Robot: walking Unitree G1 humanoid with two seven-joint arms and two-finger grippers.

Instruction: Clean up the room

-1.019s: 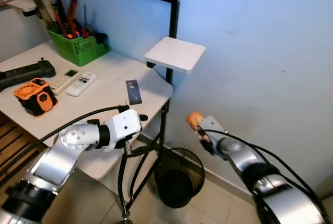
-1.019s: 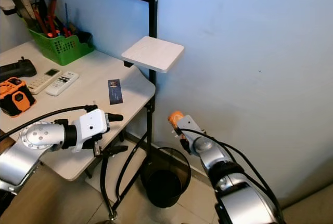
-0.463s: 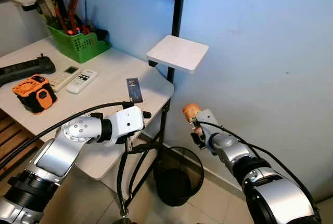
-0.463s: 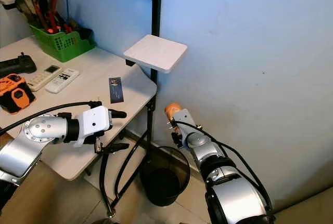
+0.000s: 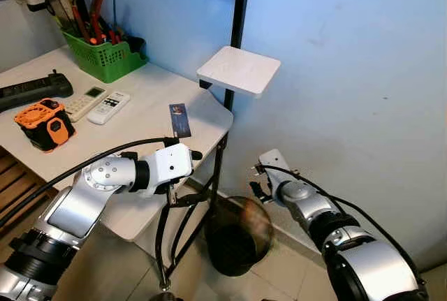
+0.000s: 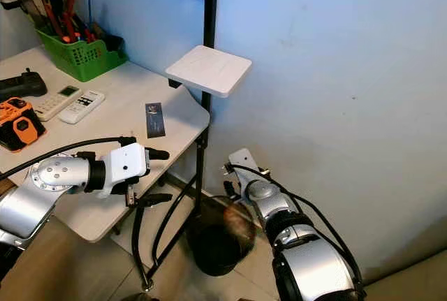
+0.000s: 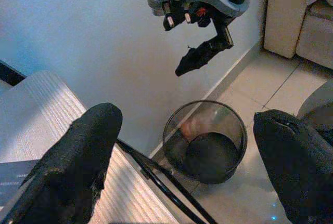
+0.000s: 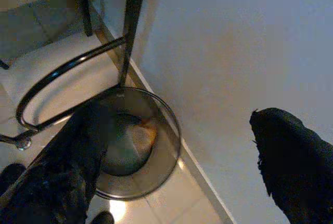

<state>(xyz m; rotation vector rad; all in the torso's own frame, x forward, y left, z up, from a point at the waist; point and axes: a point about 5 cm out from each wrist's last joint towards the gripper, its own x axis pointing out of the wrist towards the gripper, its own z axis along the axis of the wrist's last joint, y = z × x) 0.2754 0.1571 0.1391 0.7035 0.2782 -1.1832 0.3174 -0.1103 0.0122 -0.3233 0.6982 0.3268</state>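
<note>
Below the right tool [image 5: 255, 181], fingers spread and empty, an orange object [image 8: 147, 131] blurs inside the black wire bin [image 5: 237, 235] beside the worktop [image 5: 140, 116].

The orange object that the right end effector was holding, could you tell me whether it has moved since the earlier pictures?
Yes. The orange object has dropped from the open right end effector into the black wire wastebasket below.

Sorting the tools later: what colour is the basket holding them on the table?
Green; the basket shows best in the left eye view.
</note>
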